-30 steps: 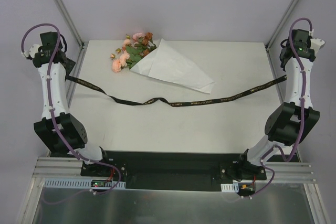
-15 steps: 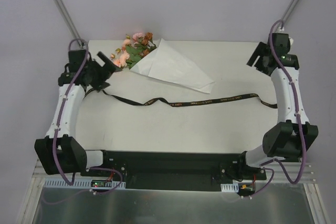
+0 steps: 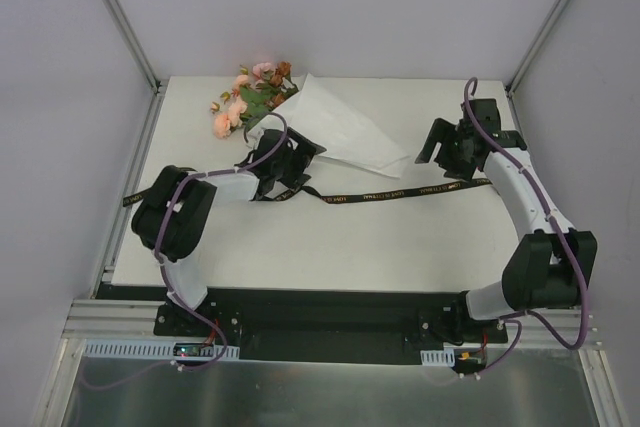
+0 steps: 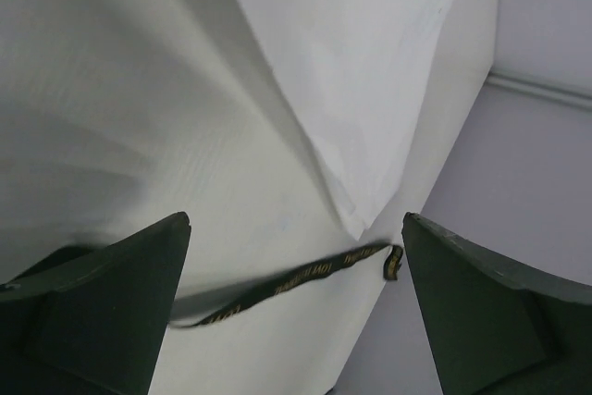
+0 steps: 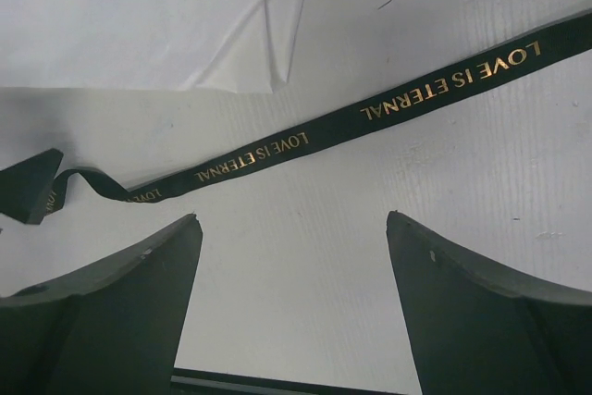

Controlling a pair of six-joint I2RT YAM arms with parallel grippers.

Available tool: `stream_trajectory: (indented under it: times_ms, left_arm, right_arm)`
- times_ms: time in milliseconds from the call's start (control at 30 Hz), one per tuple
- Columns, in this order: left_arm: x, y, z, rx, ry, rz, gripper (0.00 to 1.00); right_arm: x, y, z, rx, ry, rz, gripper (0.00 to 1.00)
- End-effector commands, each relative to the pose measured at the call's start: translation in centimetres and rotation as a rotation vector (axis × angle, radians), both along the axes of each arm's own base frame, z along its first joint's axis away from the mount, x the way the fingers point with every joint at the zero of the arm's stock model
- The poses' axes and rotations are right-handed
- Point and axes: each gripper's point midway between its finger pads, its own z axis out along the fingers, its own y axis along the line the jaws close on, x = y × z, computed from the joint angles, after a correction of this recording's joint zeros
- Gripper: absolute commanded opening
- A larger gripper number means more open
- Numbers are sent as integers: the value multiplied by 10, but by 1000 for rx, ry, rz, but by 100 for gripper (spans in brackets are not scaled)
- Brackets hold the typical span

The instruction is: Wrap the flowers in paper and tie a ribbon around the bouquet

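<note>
The bouquet lies at the back of the table, its flowers pink and rust with the white paper coned round the stems. A black ribbon with gold lettering lies slack across the table in front of the cone. My left gripper is open at the cone's near left side, over the ribbon. In the left wrist view the paper and ribbon lie ahead of that open gripper. My right gripper is open just right of the cone's tip. Its wrist view shows the ribbon and paper beyond the empty gripper.
The white table is bounded by grey walls and slanted metal frame posts at both back corners. The ribbon's left end reaches the table's left edge. A black base rail runs along the near edge.
Both arms swung in from the table's outer sides toward the bouquet. Both grippers opened and let go of the ribbon ends, and the ribbon now lies slack on the table.
</note>
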Motion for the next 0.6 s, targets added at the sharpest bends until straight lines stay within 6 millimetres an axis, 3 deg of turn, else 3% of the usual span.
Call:
stream_trajectory:
  times_ms: [0,67,200,400,567]
  left_arm:
    - [67,2,26,-104,-138,290,99]
    - [71,4,4,-75,-100,344,99]
    - [76,3,-21,-72,-41,424,96]
    - [93,0,-33,-32,-48,497,94]
    - [100,-4,-57,-60,-37,560,90]
  right_arm:
    - [1,1,33,-2,-125,27,85]
    - [-2,-2,36,-18,-133,26,85]
    - [-2,-6,39,-24,-146,27,85]
    - [-3,0,31,7,-125,40,85]
    - [-5,2,29,31,-147,39,86]
